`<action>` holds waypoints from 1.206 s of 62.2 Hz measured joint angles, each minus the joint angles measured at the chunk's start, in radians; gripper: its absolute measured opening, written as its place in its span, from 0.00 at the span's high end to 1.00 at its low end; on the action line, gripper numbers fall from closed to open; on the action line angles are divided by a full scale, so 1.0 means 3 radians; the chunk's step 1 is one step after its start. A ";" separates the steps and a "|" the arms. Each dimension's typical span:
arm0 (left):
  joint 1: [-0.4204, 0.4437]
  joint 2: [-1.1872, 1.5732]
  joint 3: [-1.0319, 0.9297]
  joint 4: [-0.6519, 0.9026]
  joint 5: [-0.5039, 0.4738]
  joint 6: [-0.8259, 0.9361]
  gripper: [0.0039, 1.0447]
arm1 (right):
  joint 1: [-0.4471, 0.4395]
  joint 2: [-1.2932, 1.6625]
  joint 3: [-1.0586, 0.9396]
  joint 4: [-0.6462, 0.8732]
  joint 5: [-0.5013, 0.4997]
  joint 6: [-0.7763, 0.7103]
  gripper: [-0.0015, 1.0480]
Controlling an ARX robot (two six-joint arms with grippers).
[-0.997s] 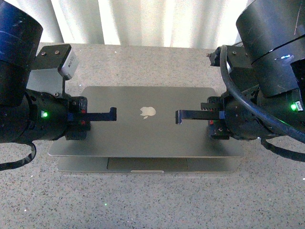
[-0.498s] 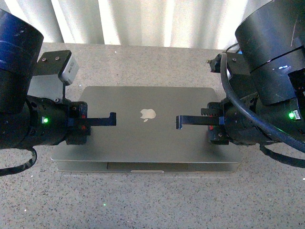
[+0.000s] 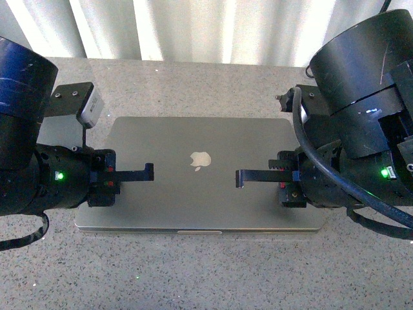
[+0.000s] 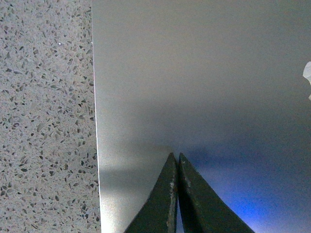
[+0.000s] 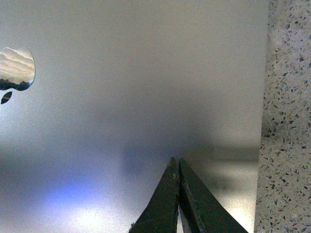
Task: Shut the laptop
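Note:
The grey laptop (image 3: 193,194) lies flat on the speckled table with its lid down and the pale apple logo (image 3: 200,159) facing up. Only a thin seam shows along its front edge. My left gripper (image 3: 150,170) is shut, its tips on or just above the left half of the lid. My right gripper (image 3: 239,179) is shut over the right half. The left wrist view shows the shut left gripper (image 4: 176,156) against the lid (image 4: 194,87), near its side edge. In the right wrist view the shut right gripper (image 5: 176,160) points at the lid (image 5: 146,87), with the logo (image 5: 17,68) beyond.
The speckled stone tabletop (image 3: 193,271) surrounds the laptop. White curtains (image 3: 206,29) hang behind the table's far edge. My bulky arm bodies flank the laptop, the left arm (image 3: 26,161) and the right arm (image 3: 361,129).
The lid has come down from a partly raised tilt to flat; the trackpad and base strip at the front are now covered. Both grippers sank with it.

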 joint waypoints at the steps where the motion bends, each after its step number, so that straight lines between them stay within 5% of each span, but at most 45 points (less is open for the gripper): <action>1: 0.0003 0.0006 -0.0004 0.0008 0.0001 -0.0001 0.97 | 0.0001 0.0000 0.0000 0.0000 0.0000 0.0000 0.99; 30: 0.0013 0.0062 -0.0074 0.0150 0.0018 -0.0083 0.97 | 0.0011 0.0031 -0.0004 0.0008 0.0046 -0.0022 0.99; 46: 0.0189 -0.0483 -0.0186 0.0139 -0.0219 -0.0074 0.97 | -0.0104 -0.0390 -0.0085 0.0219 0.0619 -0.0523 0.99; 51: 0.0278 -0.0788 -0.0221 0.0231 -0.0276 -0.0081 0.95 | -0.0192 -0.0727 -0.0084 0.0196 0.0698 -0.0792 0.90; 69: 0.0337 -0.1128 -0.0245 0.0294 -0.0312 -0.0047 0.47 | -0.0267 -0.1134 -0.0053 0.0154 0.0732 -0.1072 0.45; 72: 0.0337 -0.1015 -0.0383 0.0810 -0.0465 0.0100 0.53 | -0.0268 -0.1068 -0.0116 0.0346 0.0799 -0.1099 0.40; 75: 0.0387 -0.0905 -0.0713 0.1818 -0.0524 0.0436 0.65 | -0.0295 -0.0945 -0.0457 0.1434 0.0921 -0.1150 0.49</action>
